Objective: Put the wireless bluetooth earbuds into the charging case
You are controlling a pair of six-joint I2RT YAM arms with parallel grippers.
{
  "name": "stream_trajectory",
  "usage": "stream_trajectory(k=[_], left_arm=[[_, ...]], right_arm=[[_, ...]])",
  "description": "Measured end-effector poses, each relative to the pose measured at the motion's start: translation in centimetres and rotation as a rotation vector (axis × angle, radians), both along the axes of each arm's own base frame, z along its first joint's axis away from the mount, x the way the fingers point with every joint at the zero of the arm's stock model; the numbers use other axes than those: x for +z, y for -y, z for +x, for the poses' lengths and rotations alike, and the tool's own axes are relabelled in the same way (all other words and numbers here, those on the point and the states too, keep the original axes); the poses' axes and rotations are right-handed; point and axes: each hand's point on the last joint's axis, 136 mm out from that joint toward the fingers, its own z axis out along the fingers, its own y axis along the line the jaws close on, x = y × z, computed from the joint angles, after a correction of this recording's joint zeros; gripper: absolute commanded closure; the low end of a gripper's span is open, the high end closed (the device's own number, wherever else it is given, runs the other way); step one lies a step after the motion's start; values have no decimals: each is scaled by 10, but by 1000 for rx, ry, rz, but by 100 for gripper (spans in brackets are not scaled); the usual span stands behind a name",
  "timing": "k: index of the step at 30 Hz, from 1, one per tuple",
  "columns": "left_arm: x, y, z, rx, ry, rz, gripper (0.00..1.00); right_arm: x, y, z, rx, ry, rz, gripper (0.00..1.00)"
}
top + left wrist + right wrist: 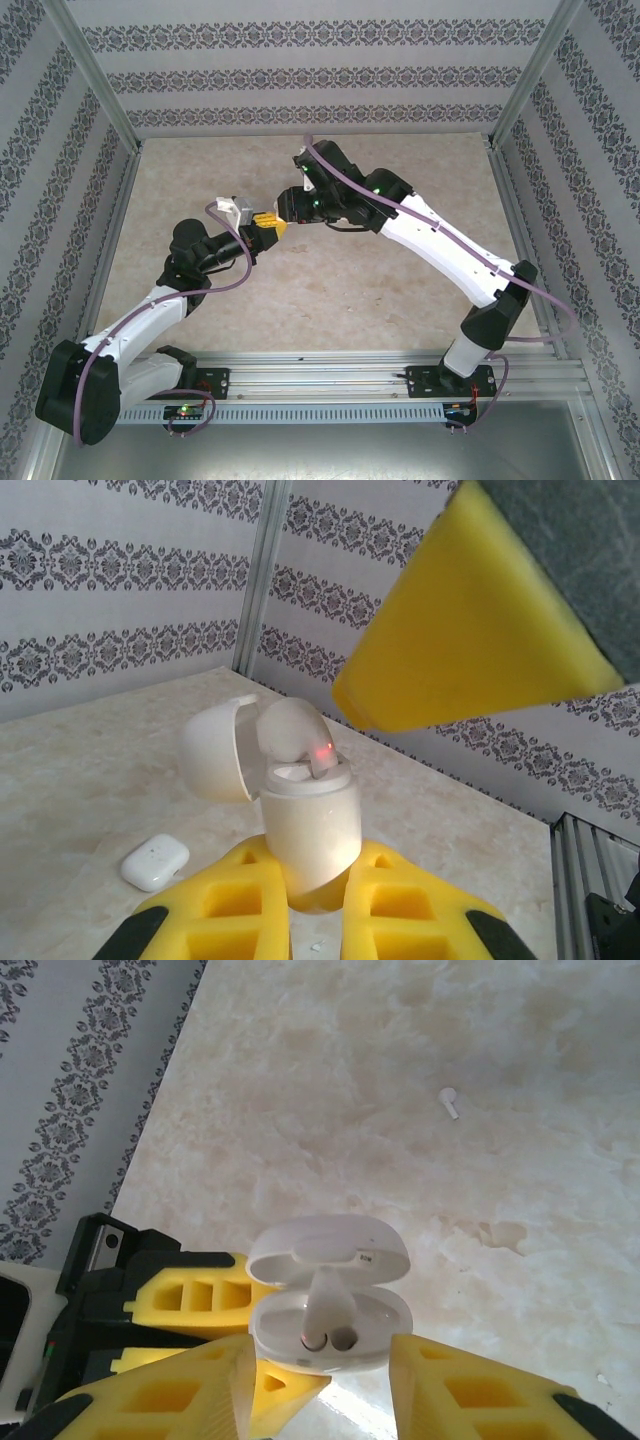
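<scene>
My left gripper (pixel 315 880) is shut on the lower body of the white charging case (pixel 310 825) and holds it upright above the table, its lid (pixel 215 750) swung open. One white earbud (pixel 295 735) stands stem-down in the case, its bulb sticking out and a red light glowing on it. My right gripper (pixel 322 1355) hovers just over the case (pixel 330 1335), open, one yellow finger on each side and clear of the earbud (pixel 325 1305). Another earbud (pixel 451 1102) lies loose on the table. In the top view the two grippers (pixel 265 225) (pixel 292 205) meet mid-table.
A second white case (pixel 155 862), closed, lies on the marble-patterned table (pixel 400 290) to the left of the held one. Patterned walls and metal frame posts (pixel 262 575) ring the table. A metal rail (pixel 330 372) runs along the near edge.
</scene>
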Motion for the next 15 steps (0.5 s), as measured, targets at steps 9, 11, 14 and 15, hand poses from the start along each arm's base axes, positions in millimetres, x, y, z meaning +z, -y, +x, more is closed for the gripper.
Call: stream_trajectory(k=[9,11,14,15], left_arm=[[-3,0,-1,-1,-1,17,99],[-5,0,-2,-1,-5,26,99],[-6,-1,-2,-1,-5,32,99],[-6,-1,-3,-1,-5,33,99]], right_arm=[[-14,-8,7,6,-36,-49,75],[-17,-8,7,6,-41,-56,75],[-18,-8,6,12,-45,-59,75],[-18,-9,6,15,-46,-57,73]])
